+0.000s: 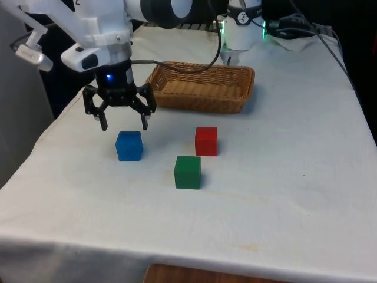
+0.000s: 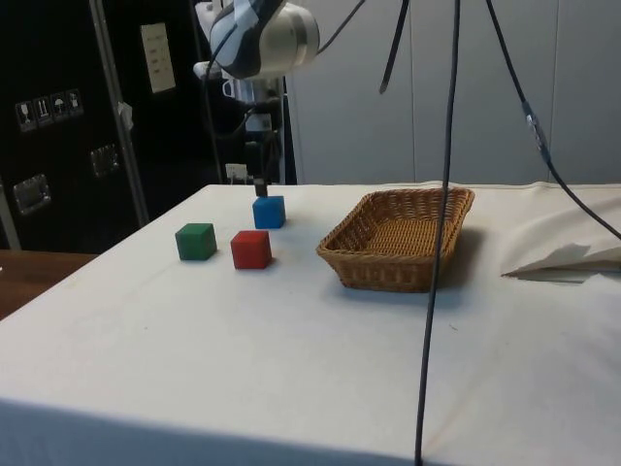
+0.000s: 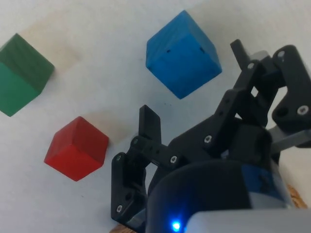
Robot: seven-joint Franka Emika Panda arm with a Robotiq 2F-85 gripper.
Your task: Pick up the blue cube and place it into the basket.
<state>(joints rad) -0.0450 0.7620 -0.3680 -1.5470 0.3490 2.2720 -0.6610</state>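
A blue cube [image 1: 129,145] rests on the white cloth towards the front view's left, clear of the other blocks. It stands at the far side of the table in the side view [image 2: 269,212], and the wrist view catches it just past the fingers [image 3: 182,54]. My gripper [image 1: 124,124] hangs open a little above the cloth, just behind the cube, with its black fingers spread wide and nothing between them. In the wrist view the gripper [image 3: 194,82] has one fingertip [image 3: 148,116] on each side of its span. A shallow wicker basket [image 1: 203,88] lies farther back, empty [image 2: 400,239].
A red cube [image 1: 206,141] sits to the right of the blue one in the front view, with a green cube [image 1: 187,172] nearer the camera. A black cable [image 2: 441,223] hangs down in front of the side view. Crumpled cloth [image 2: 572,257] lies beyond the basket.
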